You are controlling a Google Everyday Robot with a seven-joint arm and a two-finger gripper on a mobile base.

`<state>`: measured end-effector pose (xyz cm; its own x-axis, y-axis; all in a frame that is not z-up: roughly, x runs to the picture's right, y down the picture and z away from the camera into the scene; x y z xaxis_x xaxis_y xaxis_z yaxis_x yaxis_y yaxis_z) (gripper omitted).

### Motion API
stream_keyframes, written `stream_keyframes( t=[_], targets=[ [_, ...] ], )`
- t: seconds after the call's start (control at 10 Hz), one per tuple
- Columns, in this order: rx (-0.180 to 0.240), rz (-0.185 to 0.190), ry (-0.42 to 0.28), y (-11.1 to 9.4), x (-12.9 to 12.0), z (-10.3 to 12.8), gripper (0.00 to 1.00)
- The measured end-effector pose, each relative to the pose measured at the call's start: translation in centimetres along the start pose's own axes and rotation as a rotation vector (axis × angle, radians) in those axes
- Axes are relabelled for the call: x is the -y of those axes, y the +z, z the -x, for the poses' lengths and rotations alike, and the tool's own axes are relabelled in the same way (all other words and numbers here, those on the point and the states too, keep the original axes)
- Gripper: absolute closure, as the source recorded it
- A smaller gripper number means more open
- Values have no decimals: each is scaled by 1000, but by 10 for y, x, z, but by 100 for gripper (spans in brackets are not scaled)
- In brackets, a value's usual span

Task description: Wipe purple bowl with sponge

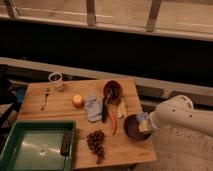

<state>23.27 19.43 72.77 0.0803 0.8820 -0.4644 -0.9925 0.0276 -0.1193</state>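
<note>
reading the single camera view, i place the purple bowl [134, 127] at about 4 o'clock on the wooden table [55, 102], close to the right edge. the arm [182, 116] enters from 3 o'clock, and the gripper [146, 123] sits at the bowl's 3 o'clock rim, over the inside of the bowl. a pale yellow block at the gripper tip reads as the sponge [143, 123]; it lies against the bowl's inner right side. i judge the gripper closed around the sponge, since the sponge sits at its tip and not loose on the table.

step in hand, by my judgement: wiping. sponge and bowl appear in contact, so the grasp and approach steps look complete. how much of the bowl interior is already covered cannot be determined from this view.

next move, as i would command it:
- keep downward pressure light, so the bowl does not slide toward the table edge at 3 o'clock.
- sweep the sponge from 3 o'clock toward 9 o'clock across the bowl floor, then around the wall.
- hold the grip firm throughout.

obstacles near the stroke path: a red chili pepper [114, 123] lies just beside the bowl at its 9 o'clock, and a banana piece [122, 108] sits at its 11 o'clock. a brown bowl [112, 90] stands further off at 11 o'clock. grapes [96, 142] lie at 8 o'clock, well apart.
</note>
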Motion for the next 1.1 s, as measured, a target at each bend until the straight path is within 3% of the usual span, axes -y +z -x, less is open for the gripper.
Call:
stream_keyframes(
  t=[0.2, 0.4, 0.7, 0.9, 1.1],
  targets=[
    [14, 4, -28, 1, -8, 17, 100],
    [16, 23, -80, 9, -36, 19, 100],
    [-1, 34, -104, 14, -59, -11, 100],
    [-9, 23, -75, 11, -48, -30, 100],
    [-6, 3, -28, 5, -25, -34, 100]
  ],
)
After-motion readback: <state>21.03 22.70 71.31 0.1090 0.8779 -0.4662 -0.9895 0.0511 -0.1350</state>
